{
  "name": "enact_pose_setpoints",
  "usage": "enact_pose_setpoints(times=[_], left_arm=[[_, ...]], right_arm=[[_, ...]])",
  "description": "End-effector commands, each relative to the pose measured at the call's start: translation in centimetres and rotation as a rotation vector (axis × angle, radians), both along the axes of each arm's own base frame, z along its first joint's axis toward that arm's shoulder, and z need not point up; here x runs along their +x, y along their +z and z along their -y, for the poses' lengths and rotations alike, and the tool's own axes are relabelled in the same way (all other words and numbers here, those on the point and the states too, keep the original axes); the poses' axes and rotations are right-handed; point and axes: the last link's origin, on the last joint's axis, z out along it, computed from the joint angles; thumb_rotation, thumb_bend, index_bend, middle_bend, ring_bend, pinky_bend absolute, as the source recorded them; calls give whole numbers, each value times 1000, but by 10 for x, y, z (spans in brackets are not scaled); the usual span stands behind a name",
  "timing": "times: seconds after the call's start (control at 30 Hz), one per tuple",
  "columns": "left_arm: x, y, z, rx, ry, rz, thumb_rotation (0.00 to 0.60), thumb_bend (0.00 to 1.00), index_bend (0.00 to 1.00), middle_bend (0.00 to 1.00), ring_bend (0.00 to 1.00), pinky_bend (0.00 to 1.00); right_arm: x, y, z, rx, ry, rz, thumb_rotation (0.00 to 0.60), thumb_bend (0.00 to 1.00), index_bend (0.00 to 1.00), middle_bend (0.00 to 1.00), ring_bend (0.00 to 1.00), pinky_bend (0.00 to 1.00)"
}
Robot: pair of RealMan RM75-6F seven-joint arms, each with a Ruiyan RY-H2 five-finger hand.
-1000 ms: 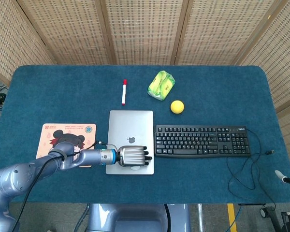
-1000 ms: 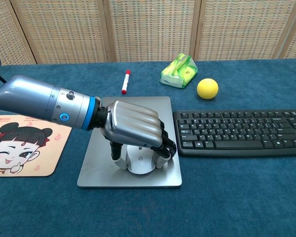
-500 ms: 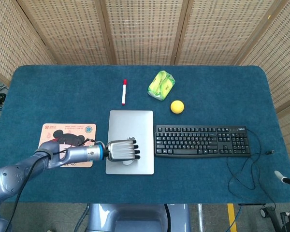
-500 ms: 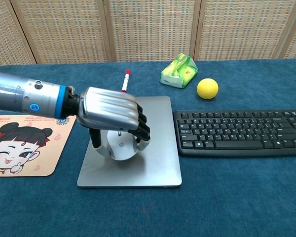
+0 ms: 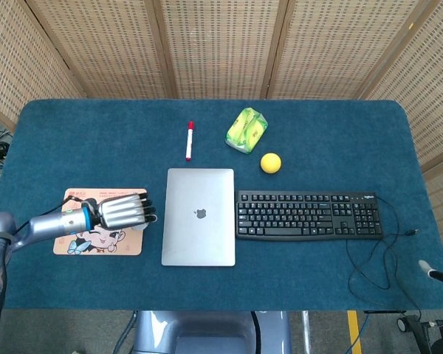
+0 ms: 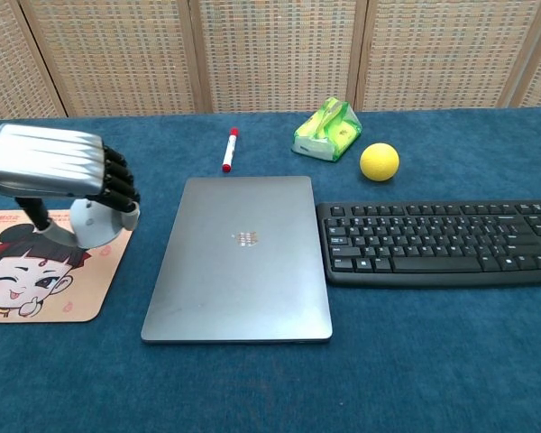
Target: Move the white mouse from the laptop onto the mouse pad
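Observation:
My left hand [image 6: 59, 167] grips the white mouse [image 6: 92, 223] from above, fingers curled down over its far side. The mouse sits under the palm at the right end of the cartoon-printed mouse pad [image 6: 36, 289]; I cannot tell whether it touches the pad. In the head view the left hand [image 5: 122, 212] covers the mouse, over the pad's [image 5: 85, 242] upper right part. The silver laptop [image 6: 239, 257] lies shut, its lid bare. Only a sliver of my right hand [image 5: 435, 270] shows at the head view's right edge, off the table.
A black keyboard [image 6: 442, 239] lies right of the laptop, its cable trailing to the table's front right. Behind the laptop are a red-capped marker [image 6: 227, 149], a green tissue pack [image 6: 326, 129] and a yellow ball [image 6: 380, 161].
My left hand has carried the mouse leftward off the laptop lid to the right end of the mouse pad. The laptop is now bare.

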Motion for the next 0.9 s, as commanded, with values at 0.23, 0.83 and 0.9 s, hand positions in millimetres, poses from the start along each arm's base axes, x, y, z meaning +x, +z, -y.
enact_pose_setpoints(times=[0.23, 0.83, 0.9], left_arm=[[-47, 15, 31, -41, 56, -42, 600, 238, 634, 533, 496, 419], [-73, 21, 28, 44, 145, -114, 600, 202, 563, 487, 495, 418], [-74, 21, 29, 43, 149, -114, 600, 190, 539, 466, 486, 418]], right_arm=[[0, -5, 1, -5, -20, -37, 600, 41, 56, 0, 0, 0], [-5, -7, 3, -7, -43, -51, 600, 49, 56, 0, 0, 0], [-5, -8, 3, -6, -44, -53, 600, 47, 56, 0, 0, 0]])
